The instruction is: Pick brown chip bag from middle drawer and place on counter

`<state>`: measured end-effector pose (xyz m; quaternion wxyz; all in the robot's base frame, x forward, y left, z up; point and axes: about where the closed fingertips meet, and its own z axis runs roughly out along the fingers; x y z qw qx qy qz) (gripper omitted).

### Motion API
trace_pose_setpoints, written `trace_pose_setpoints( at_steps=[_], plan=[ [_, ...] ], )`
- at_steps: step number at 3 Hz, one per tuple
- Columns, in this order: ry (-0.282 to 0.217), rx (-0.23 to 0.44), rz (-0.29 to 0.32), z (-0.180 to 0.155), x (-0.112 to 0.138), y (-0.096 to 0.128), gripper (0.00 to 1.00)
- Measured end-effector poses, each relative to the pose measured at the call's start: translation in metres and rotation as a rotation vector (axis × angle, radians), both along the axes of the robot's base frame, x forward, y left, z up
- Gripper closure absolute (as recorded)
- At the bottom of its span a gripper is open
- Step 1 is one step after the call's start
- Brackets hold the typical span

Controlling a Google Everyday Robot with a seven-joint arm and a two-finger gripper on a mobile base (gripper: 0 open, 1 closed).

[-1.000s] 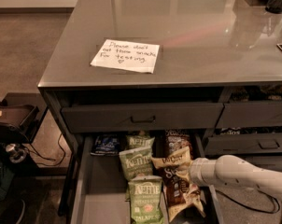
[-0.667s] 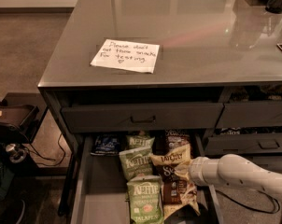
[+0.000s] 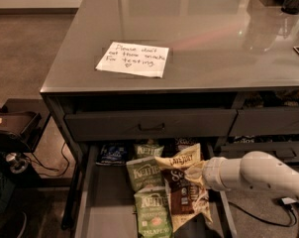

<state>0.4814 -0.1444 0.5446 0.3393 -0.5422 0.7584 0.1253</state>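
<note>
The middle drawer (image 3: 106,208) is pulled open below the counter (image 3: 214,48). The brown chip bag (image 3: 181,192) lies tilted at the drawer's right side, its cream top band toward the back and its cream bottom edge toward the front. My white arm reaches in from the right. My gripper (image 3: 196,171) is at the bag's upper right corner and is shut on it. The fingertips are mostly hidden by the bag's crumpled top.
Three green Kettle bags (image 3: 143,171) lie left of the brown bag, and a small dark blue bag (image 3: 113,152) lies at the back left. A shallower closed drawer with a bar handle (image 3: 150,126) sits above. A white note (image 3: 133,59) lies on the counter. Dark gear and cables (image 3: 13,133) stand on the floor at left.
The brown chip bag has shifted and tilted up at its gripped corner and now looks larger and nearer. The arm has stayed at the drawer's right side.
</note>
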Motion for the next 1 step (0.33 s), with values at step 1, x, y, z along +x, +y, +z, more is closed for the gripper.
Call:
trace_pose_setpoints(
  at_steps=[1],
  plan=[
    [-0.026,-0.012,0.054,0.0563,-0.0075,0.011,1.0]
  ],
)
